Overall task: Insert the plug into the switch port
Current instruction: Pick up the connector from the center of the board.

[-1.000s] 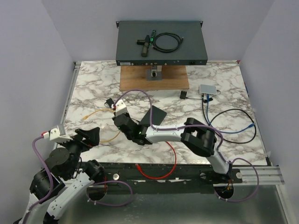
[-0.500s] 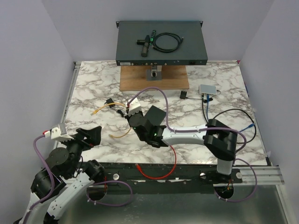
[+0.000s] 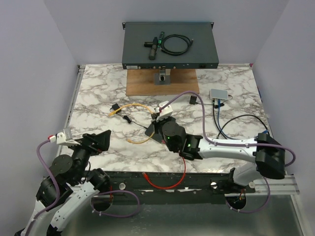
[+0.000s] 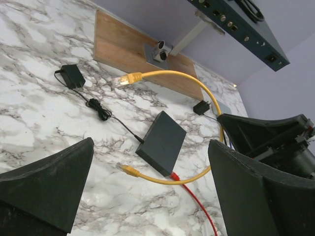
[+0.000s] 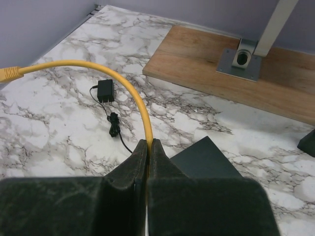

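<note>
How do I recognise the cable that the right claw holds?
Look above the marble table, in front of the wooden board. The yellow cable arcs leftward from the shut right claw. Only it is yellow; nearby lie a red cable and a blue cable.

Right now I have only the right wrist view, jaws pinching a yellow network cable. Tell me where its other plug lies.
Observer: The yellow network cable loops back. Its second plug hangs above the marble table beside the flat dark grey box.
Operator: Report the left arm.
Observer: The left arm sits at the near-left corner, jaws wide open and empty.
Operator: Locate the switch.
Observer: The dark rack switch sits atop the metal post, with ports on its near face.
</note>
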Tool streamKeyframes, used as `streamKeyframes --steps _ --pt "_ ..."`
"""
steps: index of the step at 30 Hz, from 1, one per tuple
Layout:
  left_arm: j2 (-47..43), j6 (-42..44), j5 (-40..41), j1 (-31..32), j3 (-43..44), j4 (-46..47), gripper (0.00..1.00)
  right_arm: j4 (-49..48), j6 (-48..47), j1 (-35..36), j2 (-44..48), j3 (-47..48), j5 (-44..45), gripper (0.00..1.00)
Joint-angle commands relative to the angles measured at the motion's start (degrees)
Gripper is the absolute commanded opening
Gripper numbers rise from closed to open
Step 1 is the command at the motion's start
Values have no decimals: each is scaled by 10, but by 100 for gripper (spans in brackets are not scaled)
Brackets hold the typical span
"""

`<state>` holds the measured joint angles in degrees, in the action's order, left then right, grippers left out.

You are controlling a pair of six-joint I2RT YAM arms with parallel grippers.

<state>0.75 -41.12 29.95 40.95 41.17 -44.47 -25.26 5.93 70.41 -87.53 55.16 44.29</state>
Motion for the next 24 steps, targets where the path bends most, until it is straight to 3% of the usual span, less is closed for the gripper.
streamKeyframes --steps 1,6,24 --pt "6 11 -22 -2 -25 57 98 36 12 4 71 -30 8 1" --pt "9 11 -57 -1 -48 125 97 115 33 4 146 -46 -13 1" --pt "102 -31 -225 -2 -83 332 61 365 59 3 366 -54 -42 1"
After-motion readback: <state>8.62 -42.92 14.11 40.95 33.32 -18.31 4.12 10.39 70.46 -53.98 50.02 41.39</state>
